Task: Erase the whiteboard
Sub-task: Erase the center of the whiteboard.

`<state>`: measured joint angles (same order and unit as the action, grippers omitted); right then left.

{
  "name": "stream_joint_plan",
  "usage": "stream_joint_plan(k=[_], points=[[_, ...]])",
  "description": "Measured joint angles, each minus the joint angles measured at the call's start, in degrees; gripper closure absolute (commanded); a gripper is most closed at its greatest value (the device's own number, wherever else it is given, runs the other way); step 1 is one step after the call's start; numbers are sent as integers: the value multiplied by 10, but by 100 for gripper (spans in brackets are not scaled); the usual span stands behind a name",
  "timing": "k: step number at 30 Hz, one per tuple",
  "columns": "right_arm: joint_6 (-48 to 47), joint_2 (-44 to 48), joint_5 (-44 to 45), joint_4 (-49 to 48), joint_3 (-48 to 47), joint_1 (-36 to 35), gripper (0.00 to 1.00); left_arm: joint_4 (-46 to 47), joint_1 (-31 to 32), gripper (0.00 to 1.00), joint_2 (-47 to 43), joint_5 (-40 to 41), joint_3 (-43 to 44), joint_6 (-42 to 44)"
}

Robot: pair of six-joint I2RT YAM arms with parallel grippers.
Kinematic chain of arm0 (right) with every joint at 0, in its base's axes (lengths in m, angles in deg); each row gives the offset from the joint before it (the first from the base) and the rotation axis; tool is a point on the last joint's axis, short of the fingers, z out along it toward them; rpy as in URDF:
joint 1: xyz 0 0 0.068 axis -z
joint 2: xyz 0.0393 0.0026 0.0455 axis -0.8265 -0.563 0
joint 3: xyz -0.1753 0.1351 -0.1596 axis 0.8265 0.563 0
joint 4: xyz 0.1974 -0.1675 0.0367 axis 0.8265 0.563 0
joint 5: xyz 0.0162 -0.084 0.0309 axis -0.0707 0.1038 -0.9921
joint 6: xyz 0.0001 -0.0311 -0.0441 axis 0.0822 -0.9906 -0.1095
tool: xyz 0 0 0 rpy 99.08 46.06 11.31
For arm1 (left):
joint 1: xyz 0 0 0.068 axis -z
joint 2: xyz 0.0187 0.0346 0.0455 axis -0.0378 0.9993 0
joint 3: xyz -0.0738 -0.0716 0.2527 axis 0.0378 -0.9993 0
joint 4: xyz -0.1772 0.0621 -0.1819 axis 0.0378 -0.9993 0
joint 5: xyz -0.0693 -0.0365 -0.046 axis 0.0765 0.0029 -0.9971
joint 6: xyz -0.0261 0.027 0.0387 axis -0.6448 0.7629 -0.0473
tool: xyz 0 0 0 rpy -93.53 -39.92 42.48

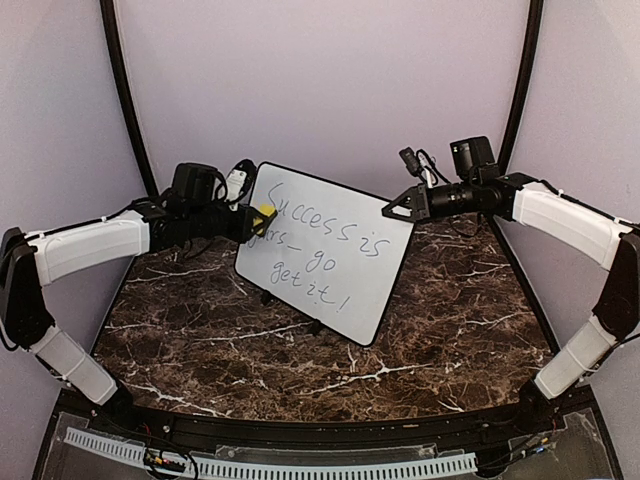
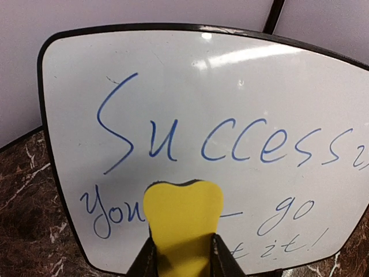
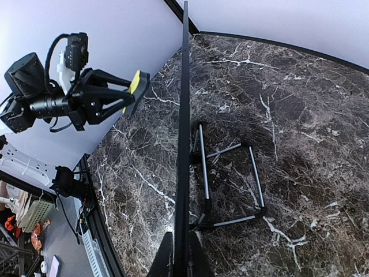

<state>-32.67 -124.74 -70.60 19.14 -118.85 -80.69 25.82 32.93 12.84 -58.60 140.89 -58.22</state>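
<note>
ok so the whiteboard [image 1: 325, 255] stands propped on its little wire stand [image 3: 230, 184] in the middle of the marble counter [image 1: 470, 330], leaning back a bit, face turned toward the left arm. All the blue handwriting is on there, so going by that the erasing hasn't really begun

The right hand [image 1: 393, 211] is pressed together on the board's top right edge. In the right wrist view you look straight down the thin black frame with a finger on each side of it. My guess is it's there as a brace: a board on a flimsy stand like that would slide or tip the moment something pushes on its face

The left hand [image 1: 252, 220] is pinching a yellow eraser [image 2: 183, 216] with the pad sticking out past the fingertips, pointed at the left end of the second line of writing. Held that way, the soft part meets the board and the fingers don't. Edge-on from the right wrist view there looks to be a small gap between pad and board, so I'd say it's lined up for a wipe, not pressing yet
</note>
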Motion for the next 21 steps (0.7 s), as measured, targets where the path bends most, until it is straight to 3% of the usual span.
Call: stream_joint_plan(k=[10,21], points=[[0,0,3,2,0,3,100,-23,80,77,0,8,-78,-22],[13,0,4,7,0,19,100,-94,177,78,15,29,-105,-72]])
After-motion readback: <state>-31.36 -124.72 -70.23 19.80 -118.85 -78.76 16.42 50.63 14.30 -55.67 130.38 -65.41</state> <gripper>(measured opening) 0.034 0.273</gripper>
